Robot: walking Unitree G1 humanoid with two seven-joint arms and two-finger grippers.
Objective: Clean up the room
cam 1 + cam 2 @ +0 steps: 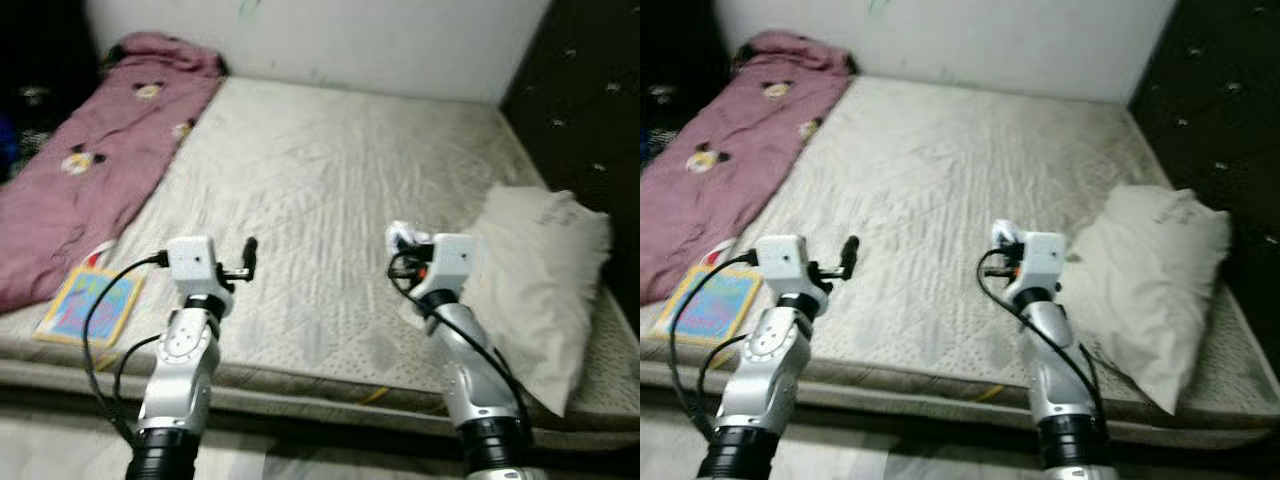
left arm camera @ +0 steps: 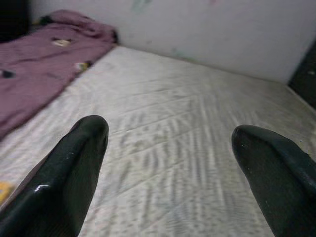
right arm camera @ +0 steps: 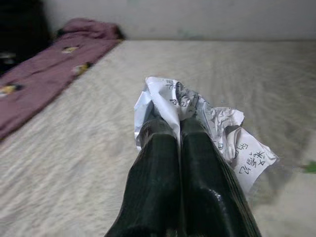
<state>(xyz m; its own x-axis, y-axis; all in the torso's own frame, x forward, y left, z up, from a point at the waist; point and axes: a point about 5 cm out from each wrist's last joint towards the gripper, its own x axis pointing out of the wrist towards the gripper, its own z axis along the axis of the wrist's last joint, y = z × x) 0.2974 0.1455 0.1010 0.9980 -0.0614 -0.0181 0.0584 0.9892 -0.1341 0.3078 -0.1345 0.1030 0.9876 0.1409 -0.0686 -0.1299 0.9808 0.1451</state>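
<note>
Bare mattress [image 1: 330,180], right claw [image 3: 178,129] raised — clenching crumpled paper [image 3: 212,123], left claw [image 2: 170,143] released.

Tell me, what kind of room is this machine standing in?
Most likely a bedroom: a bare quilted mattress against the wall, a white pillow on it, and a pink blanket along one side.

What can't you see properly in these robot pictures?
- The writing on the crumpled paper in the right gripper: too small and creased to read in the right wrist view.
- The colourful book on the mattress: its cover is too blurred in the eye views.
- The pink blanket: its left side is cut off by the picture edge.
- The floor below the bed: blurred.
</note>
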